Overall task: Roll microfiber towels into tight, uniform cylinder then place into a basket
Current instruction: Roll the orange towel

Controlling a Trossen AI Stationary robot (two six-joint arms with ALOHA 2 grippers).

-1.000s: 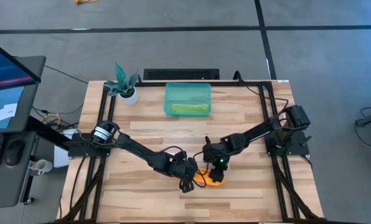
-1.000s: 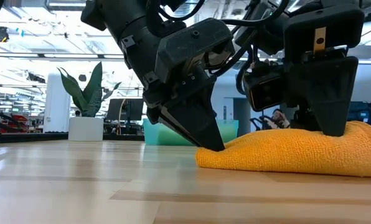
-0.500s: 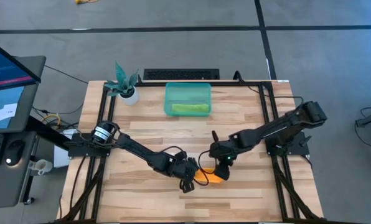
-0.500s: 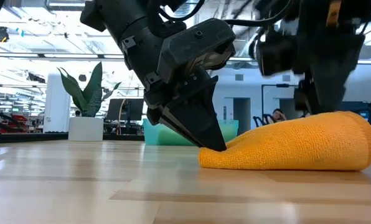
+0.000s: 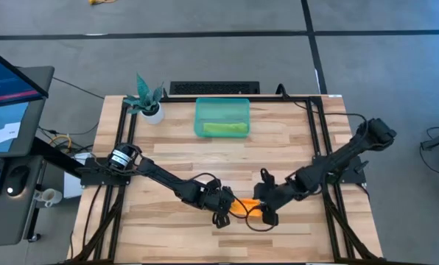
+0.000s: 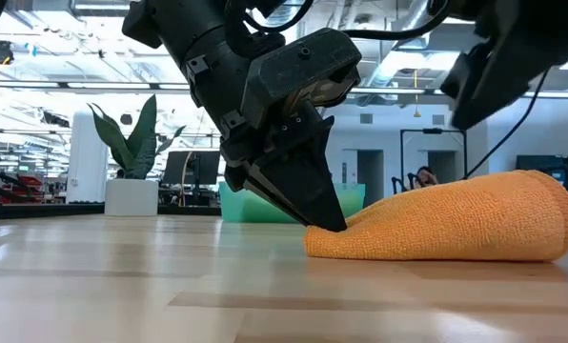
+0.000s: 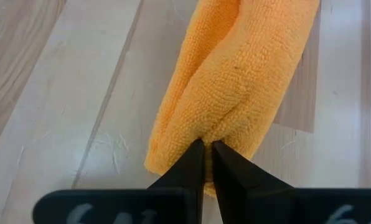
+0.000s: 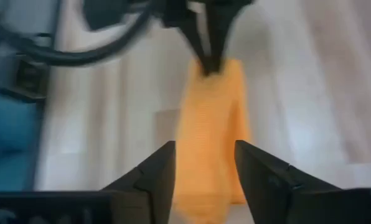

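The orange towel lies as a loose roll on the table near its front edge. My left gripper is shut at the roll's left end. My right gripper hangs open above the roll's right end, clear of the cloth. The teal basket stands at the far middle of the table, and the lime green towel lies rolled inside it. My left gripper pinches the end of the orange roll between its two fingertips, at the crease where two folds meet. The fingers slant down from the table's left, along the roll. The roll lies on the table with that end pinned low.
A white pot with a teal plant stands at the far left corner. A dark keyboard lies behind the basket. Black frame rails run along both table sides. Bare wood lies between the basket and the roll.
My right gripper has lifted off the orange roll, risen nearly straight up, and rolled about its wrist. Freed of the press, the roll's right part has puffed up higher. My left gripper has kept still.
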